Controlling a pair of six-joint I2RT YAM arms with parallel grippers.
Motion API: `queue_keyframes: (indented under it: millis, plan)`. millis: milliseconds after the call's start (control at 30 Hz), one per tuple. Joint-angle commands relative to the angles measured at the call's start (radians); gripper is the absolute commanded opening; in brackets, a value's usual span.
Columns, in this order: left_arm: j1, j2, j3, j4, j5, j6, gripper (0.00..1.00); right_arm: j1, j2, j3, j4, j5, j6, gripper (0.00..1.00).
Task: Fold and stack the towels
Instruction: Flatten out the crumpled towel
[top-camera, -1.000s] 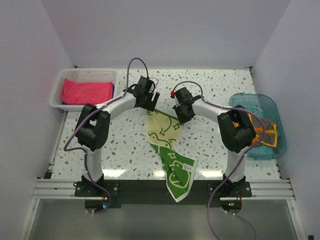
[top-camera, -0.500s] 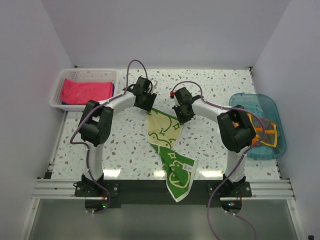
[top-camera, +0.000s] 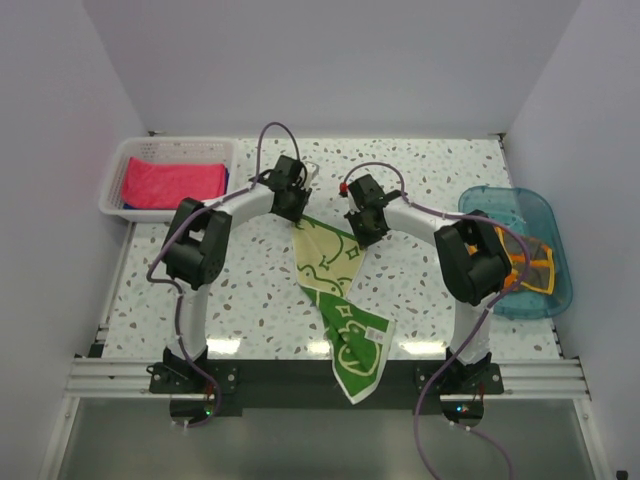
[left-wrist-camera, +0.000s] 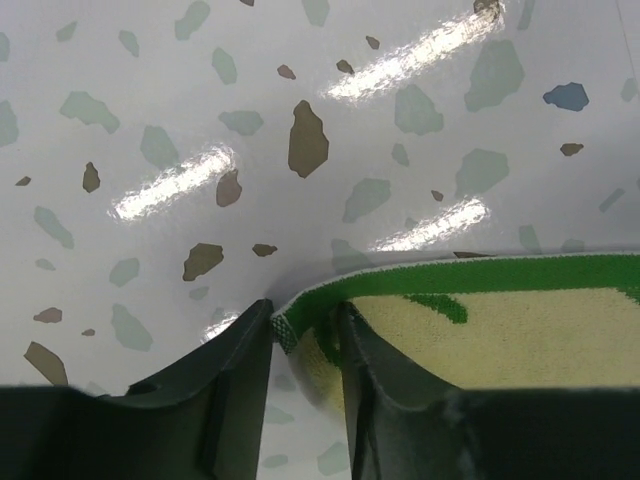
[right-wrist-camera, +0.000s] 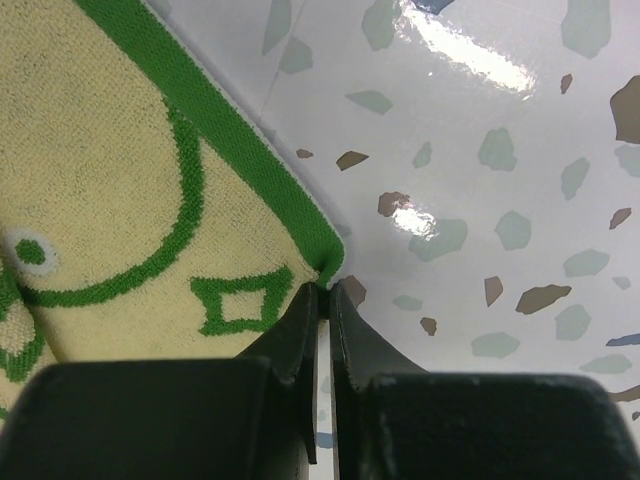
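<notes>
Mid-frame, left end effector (left-wrist-camera: 303, 338) closes on one upper corner of the green towel (top-camera: 338, 275) and right end effector pinches the other, apparently to spread it flat for folding

- Basket (top-camera: 113, 192), far left on the table (top-camera: 250, 300), holds one towel (top-camera: 170, 183).
- Tub (top-camera: 548, 216), at the right edge, holds another towel (top-camera: 530, 268).
- Middle towel (top-camera: 335, 272) lies between them, overhanging the front edge; left hand (top-camera: 297, 215) and right hand (top-camera: 368, 237) at its far corners.

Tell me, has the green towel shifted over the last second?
No. The green towel sits where it was: its near end overhangs the same spot on the black front rail.
</notes>
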Motion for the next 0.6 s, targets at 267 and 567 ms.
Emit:
queue_keyframes:
  millis: [267, 567]
  plan:
    - [0.005, -0.108, 0.047, 0.032, -0.062, 0.054, 0.01, -0.022, -0.044, 0.131, -0.102, 0.107, -0.080, 0.00]
    - [0.005, -0.327, 0.203, 0.025, -0.177, 0.068, 0.00, -0.053, -0.165, 0.519, -0.200, 0.283, -0.212, 0.00]
